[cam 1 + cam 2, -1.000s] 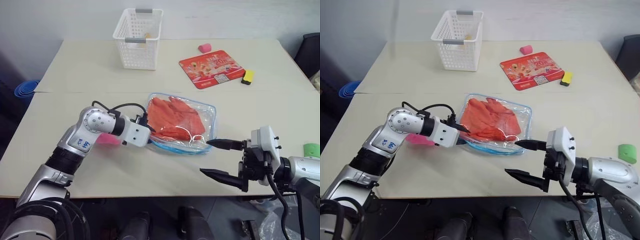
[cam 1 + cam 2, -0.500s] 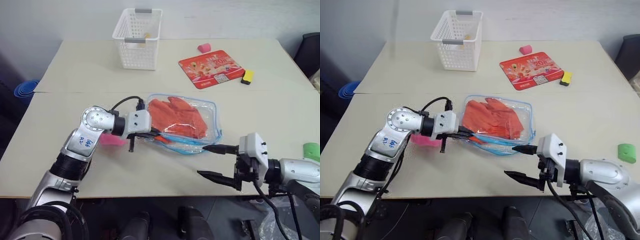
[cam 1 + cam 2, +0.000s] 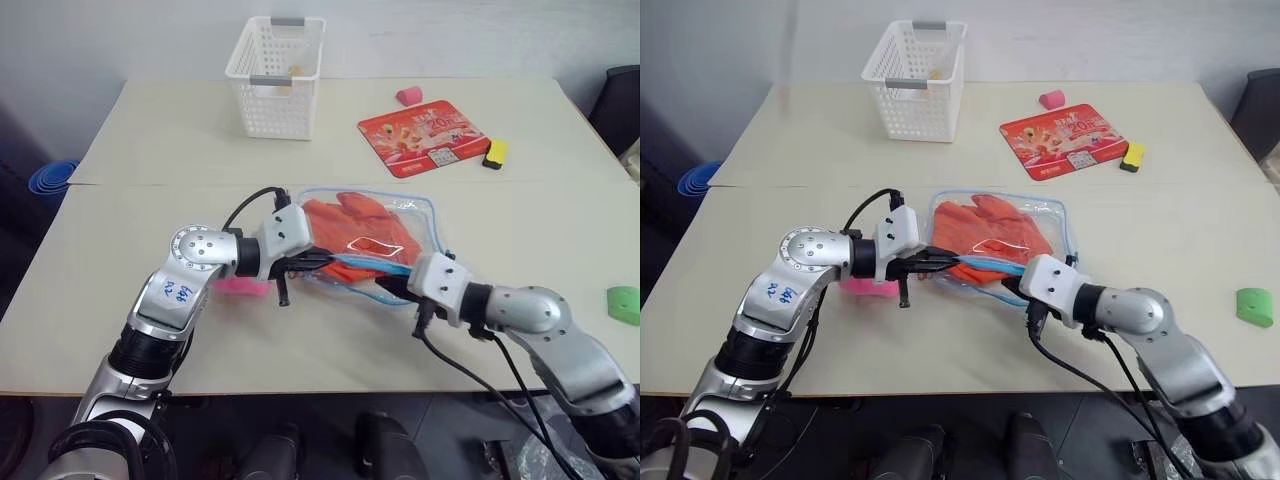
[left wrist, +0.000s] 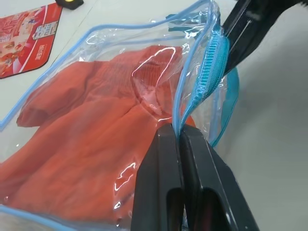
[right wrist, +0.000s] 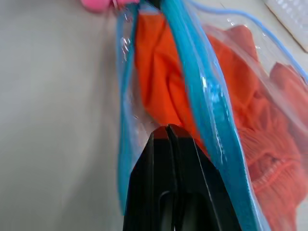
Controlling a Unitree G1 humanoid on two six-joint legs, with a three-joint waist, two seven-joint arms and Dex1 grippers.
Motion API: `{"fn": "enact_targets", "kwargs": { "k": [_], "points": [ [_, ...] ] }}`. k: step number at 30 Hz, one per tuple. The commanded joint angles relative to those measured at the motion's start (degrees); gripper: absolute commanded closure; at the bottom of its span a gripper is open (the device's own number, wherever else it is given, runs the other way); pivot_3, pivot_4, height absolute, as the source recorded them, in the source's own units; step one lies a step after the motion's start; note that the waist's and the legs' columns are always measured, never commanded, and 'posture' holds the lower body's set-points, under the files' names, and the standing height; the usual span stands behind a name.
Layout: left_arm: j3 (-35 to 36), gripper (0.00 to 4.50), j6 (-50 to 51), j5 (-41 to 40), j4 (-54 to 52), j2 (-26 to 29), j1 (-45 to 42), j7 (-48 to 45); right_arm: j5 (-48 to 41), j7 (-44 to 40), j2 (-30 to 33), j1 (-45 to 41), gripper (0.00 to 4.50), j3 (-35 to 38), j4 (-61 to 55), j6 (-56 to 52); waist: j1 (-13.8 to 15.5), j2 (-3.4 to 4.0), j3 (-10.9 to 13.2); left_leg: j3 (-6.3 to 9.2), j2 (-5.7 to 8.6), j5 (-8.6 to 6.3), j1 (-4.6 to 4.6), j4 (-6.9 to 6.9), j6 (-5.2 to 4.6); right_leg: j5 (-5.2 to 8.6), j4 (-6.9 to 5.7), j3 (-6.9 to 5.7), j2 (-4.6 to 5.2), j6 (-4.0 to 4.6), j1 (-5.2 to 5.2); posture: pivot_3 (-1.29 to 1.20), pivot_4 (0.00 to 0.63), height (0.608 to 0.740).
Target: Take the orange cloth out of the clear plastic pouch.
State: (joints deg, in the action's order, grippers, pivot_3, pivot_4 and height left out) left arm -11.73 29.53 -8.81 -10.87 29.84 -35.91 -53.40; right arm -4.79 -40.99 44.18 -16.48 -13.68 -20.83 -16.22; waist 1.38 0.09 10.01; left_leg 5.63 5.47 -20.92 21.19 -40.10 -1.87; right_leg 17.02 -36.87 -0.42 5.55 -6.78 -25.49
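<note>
Orange cloth [image 3: 352, 236] bunched inside the clear plastic pouch [image 3: 425, 215], near the middle of the table [image 3: 150, 130], a little toward its near edge. Pouch lifted along its near side, light blue zipper strip raised off the table surface, far side lower.

Left claw [image 4: 179, 137] pressed together on the pouch's blue-trimmed edge, pinching the clear film right at the zipper. Right claw [image 5: 167, 129] likewise pressed together, holding nothing, its tips going into the pouch's open mouth between the two blue zipper strips, cloth just inside. Both claws close to each other at the pouch's near side, left one at its left end, right one coming in from the near right.

Pink plush lump [image 3: 240, 287] just left of the pouch, partly behind the left forearm. White basket [image 3: 277, 62] at the far edge, left of centre. Red printed packet [image 3: 423, 136] toward the far right, with a small pink piece [image 3: 408, 96] beyond it and a yellow block [image 3: 496, 152] at its right side. Green block [image 3: 625, 303] at the right edge.
</note>
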Motion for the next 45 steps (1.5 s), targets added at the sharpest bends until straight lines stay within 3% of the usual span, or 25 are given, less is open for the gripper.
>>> {"fn": "enact_targets", "kwargs": {
  "k": [1,10,15,21,24,26,29,33,39,42,45],
  "points": [
    [0.5,4.5,-0.1,-1.0,-2.9,-0.4,-0.9,0.9,6.7,0.8,-0.4,-1.0,3.66,-2.1,2.5,5.9,0.0,0.0,0.0,0.0,0.0,0.0,0.0,0.0,0.0,0.0,-0.01,0.0,0.0,0.0,0.0,0.0,0.15,0.74],
    [-0.1,4.5,0.8,-1.8,-4.3,-1.6,-0.2,1.5,17.4,5.9,-5.3,-3.4,0.7,-3.6,7.1,10.3,-0.5,0.0,0.0,-0.01,-0.03,0.01,0.0,0.01,0.03,0.0,-0.02,0.01,-0.04,0.0,-0.02,0.0,0.15,0.74],
    [-0.7,4.5,1.5,-2.1,-5.6,-2.4,0.2,1.7,22.1,7.4,-7.2,-5.0,0.7,-4.4,10.7,12.3,-0.6,0.01,0.0,0.0,-0.02,0.02,-0.02,0.0,0.05,0.0,-0.03,0.02,-0.04,0.0,-0.02,0.0,0.15,0.74],
    [-1.1,4.5,0.9,-1.3,-5.3,-1.9,0.9,1.8,16.0,5.1,-12.5,-5.5,0.7,-1.2,9.3,8.1,-1.3,0.01,0.0,0.0,-0.05,0.03,-0.02,0.02,0.06,0.0,-0.07,0.02,-0.05,0.0,-0.03,0.0,0.15,0.74],
    [-1.6,4.5,-1.9,0.2,-3.5,-0.6,2.4,1.3,13.5,3.3,-12.6,-5.3,1.23,-0.1,8.1,6.9,-1.4,0.01,0.0,0.0,-0.03,0.03,-0.02,0.03,0.06,0.0,-0.11,0.02,-0.04,0.0,-0.02,0.0,0.15,0.74],
    [-2.0,4.5,-3.6,1.0,-2.6,0.2,3.2,1.1,13.5,2.8,-12.4,-5.3,1.95,0.0,7.2,6.1,-1.4,0.01,0.0,0.0,-0.03,0.03,-0.02,0.04,0.06,0.0,-0.1,0.02,-0.04,0.0,-0.02,0.0,0.15,0.74],
    [-1.6,4.5,-4.6,1.1,-1.5,0.7,3.1,1.2,20.4,2.7,-8.2,-5.4,2.93,-2.9,8.4,11.7,-1.4,0.01,0.0,0.0,-0.04,0.03,-0.02,0.04,0.06,0.0,-0.09,0.02,-0.05,0.0,-0.02,0.0,0.15,0.74],
    [-0.7,4.5,-4.8,0.7,-0.4,0.1,1.7,2.0,24.1,2.2,-4.7,-4.8,2.93,-4.4,9.0,16.5,-1.3,0.01,0.0,0.0,0.01,0.03,-0.01,0.03,0.06,0.0,-0.05,0.02,-0.02,0.0,-0.03,0.0,0.15,0.74],
    [0.8,4.5,-2.3,-1.9,-0.9,-1.6,-0.6,2.8,26.6,4.0,-6.2,-5.6,2.93,-4.1,12.2,19.1,-1.4,0.01,0.0,0.0,-0.03,0.03,-0.02,0.03,0.06,0.0,-0.08,0.02,-0.04,0.0,-0.03,0.0,0.15,0.74],
    [1.0,4.5,-1.4,-2.4,-1.7,-1.8,-1.1,2.7,27.7,5.3,-7.5,-6.4,2.31,-3.7,13.4,19.5,-1.6,0.01,0.0,0.0,-0.04,0.03,-0.02,0.04,0.06,0.0,-0.11,0.02,-0.04,0.0,-0.03,0.0,0.15,0.74],
    [1.0,4.5,-1.1,-2.8,-2.1,-1.8,-1.0,2.3,29.9,6.6,-7.8,-7.0,1.37,-4.2,14.3,20.8,-1.5,0.01,0.0,0.0,-0.04,0.03,-0.02,0.03,0.06,0.0,-0.13,0.01,-0.05,0.0,-0.03,0.0,0.15,0.74]
  ]
}}
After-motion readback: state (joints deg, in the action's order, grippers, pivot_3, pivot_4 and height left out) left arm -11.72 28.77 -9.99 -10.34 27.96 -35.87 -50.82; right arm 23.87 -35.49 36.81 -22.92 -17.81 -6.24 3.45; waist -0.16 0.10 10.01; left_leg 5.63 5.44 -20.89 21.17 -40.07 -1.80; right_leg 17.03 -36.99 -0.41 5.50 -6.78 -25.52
